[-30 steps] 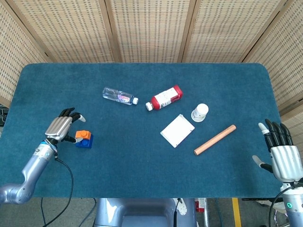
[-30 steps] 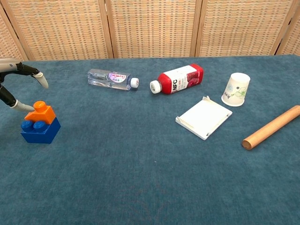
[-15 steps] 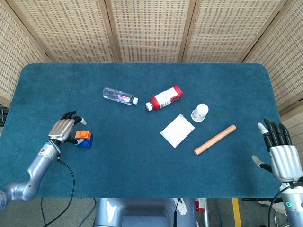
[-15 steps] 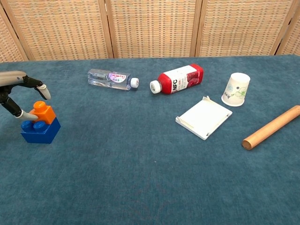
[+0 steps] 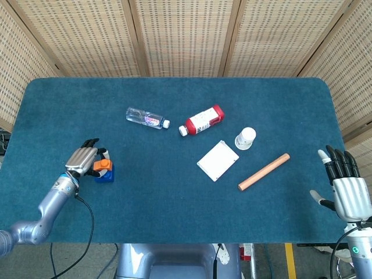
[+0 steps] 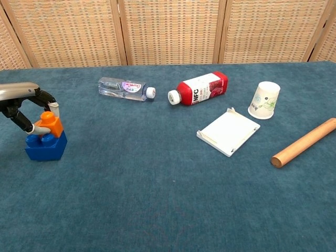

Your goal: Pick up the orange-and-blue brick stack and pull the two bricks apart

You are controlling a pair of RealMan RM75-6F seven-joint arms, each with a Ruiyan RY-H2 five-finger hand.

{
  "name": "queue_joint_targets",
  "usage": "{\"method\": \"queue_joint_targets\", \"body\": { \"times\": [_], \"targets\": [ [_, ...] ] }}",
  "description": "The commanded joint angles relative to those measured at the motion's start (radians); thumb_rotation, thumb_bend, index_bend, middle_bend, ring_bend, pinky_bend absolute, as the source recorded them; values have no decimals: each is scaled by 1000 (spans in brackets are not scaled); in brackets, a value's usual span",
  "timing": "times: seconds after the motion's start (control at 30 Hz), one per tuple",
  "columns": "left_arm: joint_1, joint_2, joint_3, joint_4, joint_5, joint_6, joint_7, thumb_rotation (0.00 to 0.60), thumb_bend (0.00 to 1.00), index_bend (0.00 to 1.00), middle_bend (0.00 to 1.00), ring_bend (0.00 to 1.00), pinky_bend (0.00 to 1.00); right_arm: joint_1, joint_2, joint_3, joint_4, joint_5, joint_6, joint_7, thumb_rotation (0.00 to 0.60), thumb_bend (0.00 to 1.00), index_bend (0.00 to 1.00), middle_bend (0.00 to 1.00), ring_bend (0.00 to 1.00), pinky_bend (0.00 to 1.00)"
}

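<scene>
Left hand (image 6: 23,105) pinches orange brick (image 6: 50,124) atop blue brick (image 6: 46,146) — water bottle (image 6: 125,88) well apart.

Clear water bottle (image 5: 146,118) lying far left-centre, red juice bottle (image 5: 201,120) lying beside it to the right. White paper cup (image 5: 245,138), white flat box (image 5: 217,160), wooden rod (image 5: 263,171) right. Blue tablecloth (image 5: 174,203).

My left hand (image 6: 23,102) is cut by the chest view's left edge. My right hand (image 5: 347,185) is missing there, and the wooden rod (image 6: 304,142) runs off its right edge.
</scene>
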Motion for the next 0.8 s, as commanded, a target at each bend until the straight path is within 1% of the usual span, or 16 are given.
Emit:
{"method": "queue_joint_targets", "body": {
  "times": [0.03, 0.13, 0.2, 0.33, 0.37, 0.47, 0.5, 0.63, 0.73, 0.8],
  "targets": [
    [10, 10, -13, -11, 5, 29, -25, 600, 434, 556, 572, 0, 0, 0, 1, 0, 1, -1, 0, 4, 600, 0, 0, 0, 0, 0],
    [23, 27, -29, -27, 12, 48, -65, 600, 434, 557, 572, 0, 0, 0, 1, -1, 1, -2, 0, 7, 600, 0, 0, 0, 0, 0],
    [38, 49, -48, -47, 23, 68, -118, 600, 434, 557, 572, 0, 0, 0, 1, -1, 1, -4, 0, 7, 600, 0, 0, 0, 0, 0],
    [81, 92, -108, -100, 74, 105, -334, 600, 434, 557, 572, 0, 0, 1, -1, -2, 1, -6, -1, 3, 600, 0, 0, 0, 0, 0],
    [94, 98, -122, -106, 99, 118, -406, 600, 435, 557, 572, 0, 0, 3, -2, -2, 1, -6, -2, 1, 600, 0, 0, 0, 0, 0],
    [129, 108, -175, -139, 155, 138, -686, 600, 434, 557, 572, 0, 0, 8, -6, -3, 1, -10, -9, -2, 600, 0, 0, 0, 0, 0],
    [139, 114, -190, -147, 182, 136, -797, 600, 434, 557, 572, 0, 0, 11, -8, -4, 1, -12, -13, -2, 600, 0, 0, 0, 0, 0],
    [155, 117, -238, -157, 270, 148, -1160, 600, 438, 557, 572, 0, 0, 37, -7, -2, -2, -34, -36, 8, 600, 0, 0, 0, 0, 0],
    [145, 99, -256, -151, 310, 158, -1338, 600, 443, 557, 572, 0, 0, 72, 7, 7, -13, -58, -62, 37, 600, 0, 0, 0, 0, 0],
    [132, 85, -263, -151, 322, 157, -1405, 600, 442, 557, 572, 8, 0, 98, 15, 16, -15, -70, -81, 61, 600, 0, 0, 0, 0, 0]
  ]
}}
